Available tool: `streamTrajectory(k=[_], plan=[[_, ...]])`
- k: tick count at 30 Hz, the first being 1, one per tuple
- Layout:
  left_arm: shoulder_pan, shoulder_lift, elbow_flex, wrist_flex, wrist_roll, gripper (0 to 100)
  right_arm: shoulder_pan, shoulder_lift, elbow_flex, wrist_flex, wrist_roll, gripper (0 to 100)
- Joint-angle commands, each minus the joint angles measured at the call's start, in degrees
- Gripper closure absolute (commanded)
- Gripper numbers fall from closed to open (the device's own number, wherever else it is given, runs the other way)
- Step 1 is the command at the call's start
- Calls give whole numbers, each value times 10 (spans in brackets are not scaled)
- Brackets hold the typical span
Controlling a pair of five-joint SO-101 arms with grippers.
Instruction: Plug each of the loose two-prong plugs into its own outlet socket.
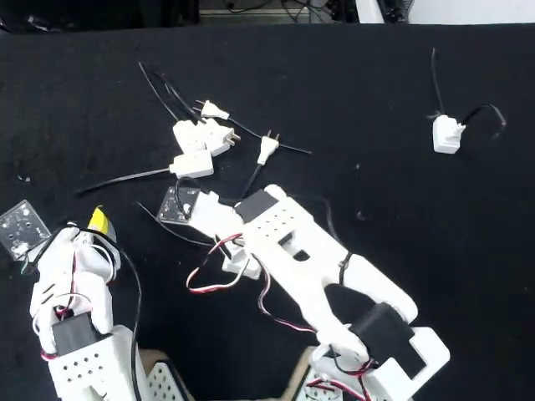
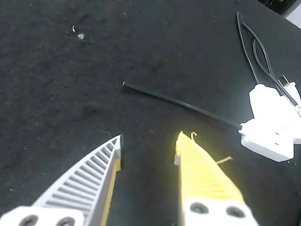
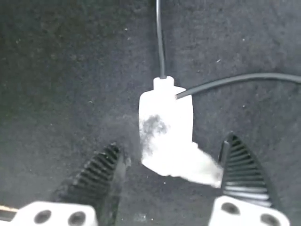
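Right wrist view: your right tool (image 3: 172, 143) stands spread astride the white plug (image 3: 164, 117), whose long axis runs along the tool's reach, corded end farthest away.

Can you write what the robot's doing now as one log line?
left gripper: open, over table | right gripper: open, straddling white connector with black cord
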Motion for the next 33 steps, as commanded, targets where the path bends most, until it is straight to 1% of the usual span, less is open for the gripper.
streamTrajectory(k=[1, 4, 11, 14, 19, 29, 31, 33], plan=[[-7, -5, -30, -14, 7, 809, -6, -28, -2, -19, -5, 709], [-7, -5, -29, -14, 7, 809, -4, -22, -2, -36, -5, 709], [-7, -5, -29, -14, 7, 809, -3, 34, -30, -33, 0, 709], [-7, -5, -29, -14, 7, 809, 14, 36, -52, -33, 4, 709], [-7, -5, -29, -14, 7, 809, 56, 42, -81, -8, 65, 709], [-6, -5, -29, -14, 7, 809, 59, 115, -74, -9, 113, 713], [-6, -5, -29, -14, 7, 809, 59, 130, -75, -7, 116, 750], [-6, -5, -29, -14, 7, 809, 59, 128, -76, -6, 113, 862]])
